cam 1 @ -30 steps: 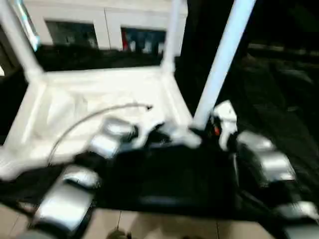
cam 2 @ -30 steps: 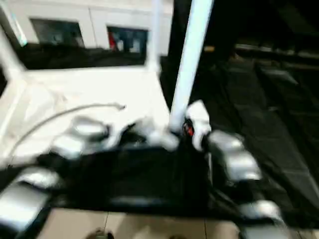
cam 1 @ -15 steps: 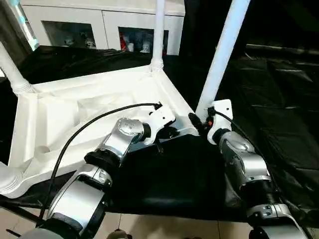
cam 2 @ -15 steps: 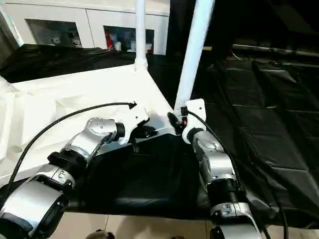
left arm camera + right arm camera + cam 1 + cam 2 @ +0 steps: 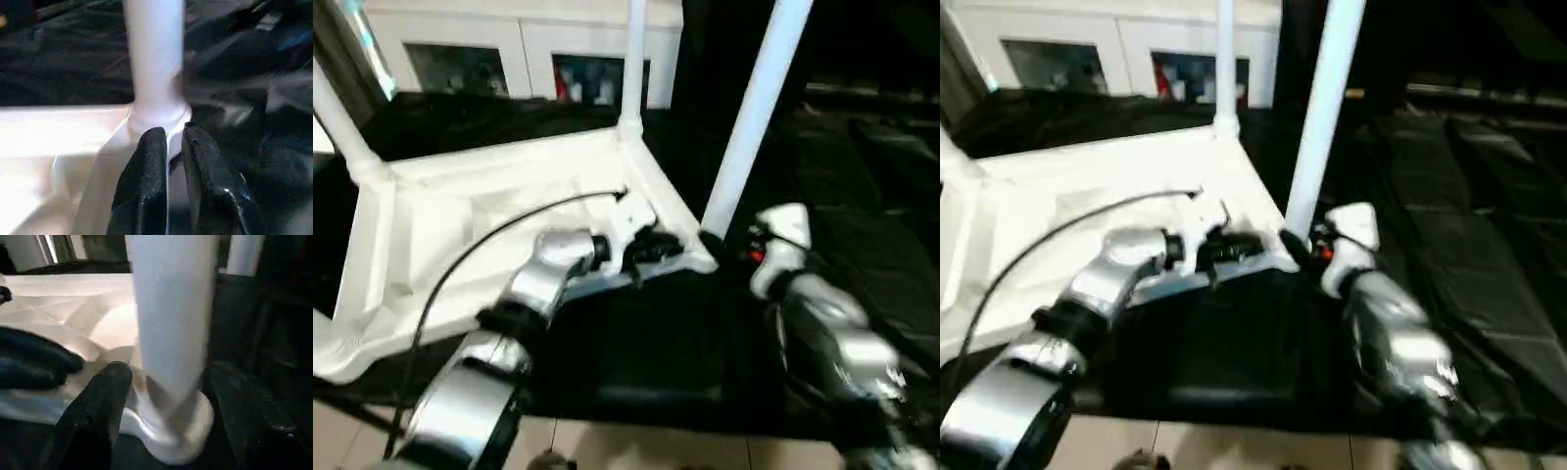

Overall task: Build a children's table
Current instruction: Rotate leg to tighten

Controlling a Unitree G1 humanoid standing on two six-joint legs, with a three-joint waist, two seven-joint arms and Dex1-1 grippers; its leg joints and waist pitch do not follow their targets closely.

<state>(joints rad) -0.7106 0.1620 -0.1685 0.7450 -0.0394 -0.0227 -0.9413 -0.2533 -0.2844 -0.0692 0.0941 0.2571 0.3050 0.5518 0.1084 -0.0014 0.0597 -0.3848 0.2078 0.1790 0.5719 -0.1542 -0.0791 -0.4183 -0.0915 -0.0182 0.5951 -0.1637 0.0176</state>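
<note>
Tabletop [image 5: 499,235] inverted on black sheet [image 5: 862,235], leg [image 5: 754,117] upright in near corner socket. Left end effector [image 5: 168,147] at tabletop edge, fingers slightly parted, gripping nothing. Right end effector [image 5: 166,396] spread, straddling leg base.

Dim indoor scene, both head views softened by motion blur. The white plastic upturned tabletop [image 5: 499,225] is the brightest area, its ribs washed out. The black cloth-covered surface [image 5: 1489,284] shows faint sheen on its folds. In the wrist views, the near white tubular leg [image 5: 171,318] looks hazy and the black fingers [image 5: 151,191] gleam softly.
</note>
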